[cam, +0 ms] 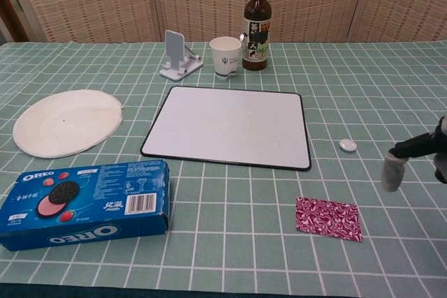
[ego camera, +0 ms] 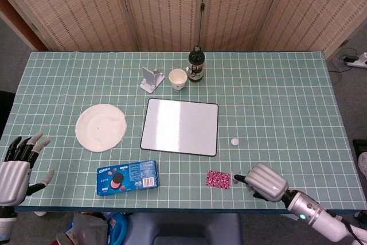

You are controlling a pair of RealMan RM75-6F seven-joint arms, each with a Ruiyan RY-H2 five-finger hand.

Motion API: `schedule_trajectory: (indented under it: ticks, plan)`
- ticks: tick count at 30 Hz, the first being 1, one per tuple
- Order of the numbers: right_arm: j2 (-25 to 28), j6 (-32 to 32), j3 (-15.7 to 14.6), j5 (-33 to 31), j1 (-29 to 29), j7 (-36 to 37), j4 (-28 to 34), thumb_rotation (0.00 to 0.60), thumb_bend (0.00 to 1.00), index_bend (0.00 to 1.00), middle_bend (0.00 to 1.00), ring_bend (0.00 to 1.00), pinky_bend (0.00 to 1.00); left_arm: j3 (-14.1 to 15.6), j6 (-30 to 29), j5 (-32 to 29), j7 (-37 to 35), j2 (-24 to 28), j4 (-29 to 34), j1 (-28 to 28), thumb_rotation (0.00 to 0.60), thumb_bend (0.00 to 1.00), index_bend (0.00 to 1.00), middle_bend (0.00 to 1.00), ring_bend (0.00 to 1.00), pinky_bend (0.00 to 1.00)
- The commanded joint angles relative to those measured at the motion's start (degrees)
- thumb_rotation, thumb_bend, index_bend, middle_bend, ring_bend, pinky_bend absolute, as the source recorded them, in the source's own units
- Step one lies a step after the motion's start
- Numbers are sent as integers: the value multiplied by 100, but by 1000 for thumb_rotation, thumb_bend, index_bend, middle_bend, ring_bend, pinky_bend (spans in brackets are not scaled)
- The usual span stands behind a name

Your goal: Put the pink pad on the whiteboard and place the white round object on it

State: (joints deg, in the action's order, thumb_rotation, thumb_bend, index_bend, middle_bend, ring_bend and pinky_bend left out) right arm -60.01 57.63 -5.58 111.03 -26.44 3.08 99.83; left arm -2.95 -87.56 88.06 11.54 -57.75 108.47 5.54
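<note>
Pink patterned pad (ego camera: pixel 218 179) lies on table near the front edge, off the white rectangular whiteboard (ego camera: pixel 180 126); small white round object (ego camera: pixel 234 141) beside board (untouched). Right hand (ego camera: pixel 262 181) empty, fingers loosely curled, just beside pad. Nothing placed yet.

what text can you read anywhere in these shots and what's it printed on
"OREO": white brand lettering on the blue cookie box, on its top face at the left and again, upside down, along its near side.
Barcode and small print on the box top: too small to read.
Label on the dark bottle: characters visible, too blurred to read.
Small dark mark on the paper cup: not legible.
The whiteboard carries no writing.
</note>
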Motion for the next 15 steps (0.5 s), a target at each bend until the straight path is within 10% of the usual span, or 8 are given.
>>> schedule_trajectory:
  ticks: [1, 15]
  plan:
    - [-203, -190, -77, 8, -132, -132, 39, 600, 1000, 361, 976, 1000, 1000, 5, -1, -8, 4, 3, -1, -8, 600, 293, 164, 96, 116, 33]
    - [-852, -787, -192, -400, -505, -263, -386, 600, 1000, 361, 974, 1000, 1000, 32, -1, -52, -31, 1, -71, -57, 600, 293, 164, 96, 116, 33]
